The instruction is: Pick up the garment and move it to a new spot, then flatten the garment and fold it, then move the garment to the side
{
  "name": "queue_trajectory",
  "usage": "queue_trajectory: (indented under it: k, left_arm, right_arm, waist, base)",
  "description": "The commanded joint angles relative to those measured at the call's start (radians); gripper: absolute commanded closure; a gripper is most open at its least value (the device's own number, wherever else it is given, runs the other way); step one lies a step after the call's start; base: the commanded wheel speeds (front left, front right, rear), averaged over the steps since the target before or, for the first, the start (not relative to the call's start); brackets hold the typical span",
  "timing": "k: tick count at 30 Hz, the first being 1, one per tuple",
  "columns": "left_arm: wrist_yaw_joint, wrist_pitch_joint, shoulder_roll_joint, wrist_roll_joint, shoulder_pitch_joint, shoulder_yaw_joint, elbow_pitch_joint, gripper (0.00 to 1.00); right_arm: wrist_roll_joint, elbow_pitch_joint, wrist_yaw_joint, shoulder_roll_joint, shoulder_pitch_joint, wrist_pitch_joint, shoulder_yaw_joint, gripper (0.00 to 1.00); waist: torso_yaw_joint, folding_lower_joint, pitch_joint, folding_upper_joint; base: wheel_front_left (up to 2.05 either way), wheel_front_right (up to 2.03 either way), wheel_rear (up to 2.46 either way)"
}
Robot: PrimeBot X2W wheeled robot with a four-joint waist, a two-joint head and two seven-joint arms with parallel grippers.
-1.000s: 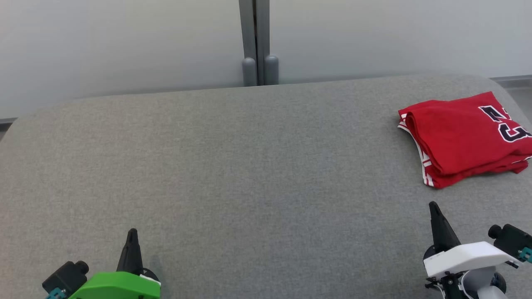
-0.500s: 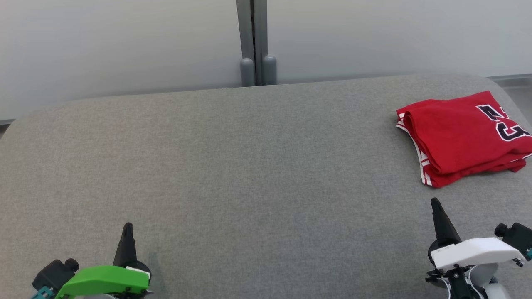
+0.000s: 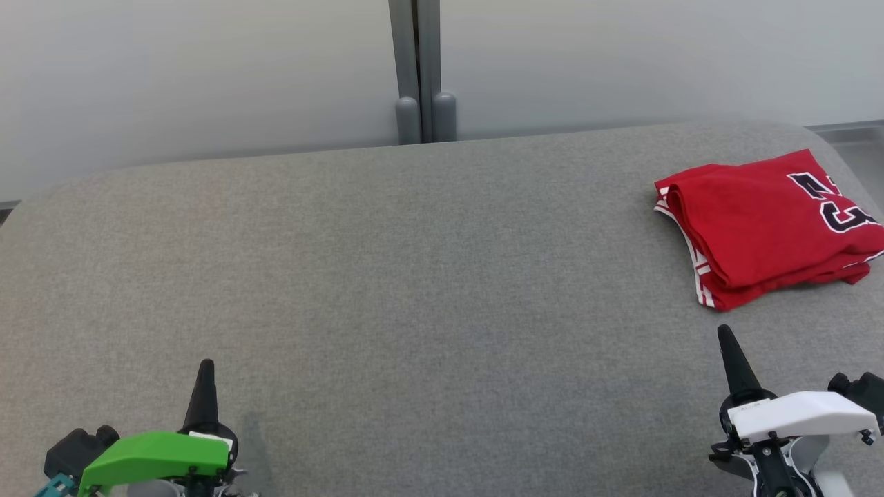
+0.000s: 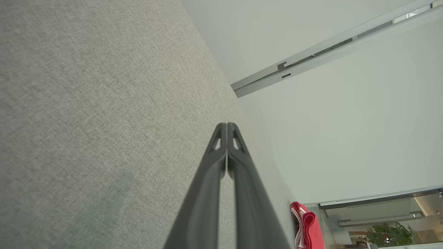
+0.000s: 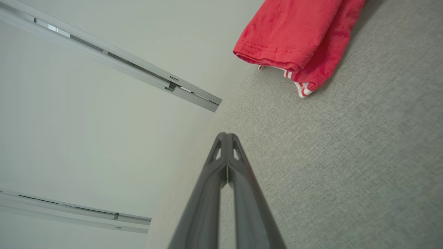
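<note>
The garment (image 3: pixel 763 228) is a red jersey with black-and-white lettering and striped trim, lying folded at the far right of the grey padded surface (image 3: pixel 414 276). It also appears in the right wrist view (image 5: pixel 297 38) and as a sliver in the left wrist view (image 4: pixel 306 226). My right gripper (image 3: pixel 725 335) is shut and empty, a short way in front of the garment and not touching it. My left gripper (image 3: pixel 206 366) is shut and empty at the lower left, far from the garment. Both wrist views show the fingertips pressed together, left (image 4: pixel 226 126) and right (image 5: pixel 226 135).
A pale wall with a grey vertical post (image 3: pixel 416 69) stands behind the surface. The surface's rounded right edge (image 3: pixel 846 155) lies just beyond the garment. Wide grey fabric stretches between the two grippers.
Both grippers have risen and turned slightly, still shut. The garment lies as it did; the camera has shifted a little.
</note>
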Motion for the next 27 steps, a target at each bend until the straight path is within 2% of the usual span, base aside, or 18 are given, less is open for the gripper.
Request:
queue_trajectory:
  k: [1,27]
  left_arm:
    - [-0.005,0.007,0.004,-0.026,-0.03,0.009,-0.011,1.0]
    - [-0.018,0.071,0.005,-0.234,-0.054,0.047,-0.02,1.0]
  right_arm:
    - [0.028,-0.014,0.0,-0.007,-0.022,0.006,-0.004,1.0]
    - [0.261,-0.024,-0.001,-0.008,-0.028,0.069,-0.016,1.0]
  waist:
    - [-0.001,0.0,0.0,0.0]
    - [-0.012,0.0,0.0,0.0]
  base:
    - [0.0,0.0,0.0]
    - [0.0,0.0,0.0]
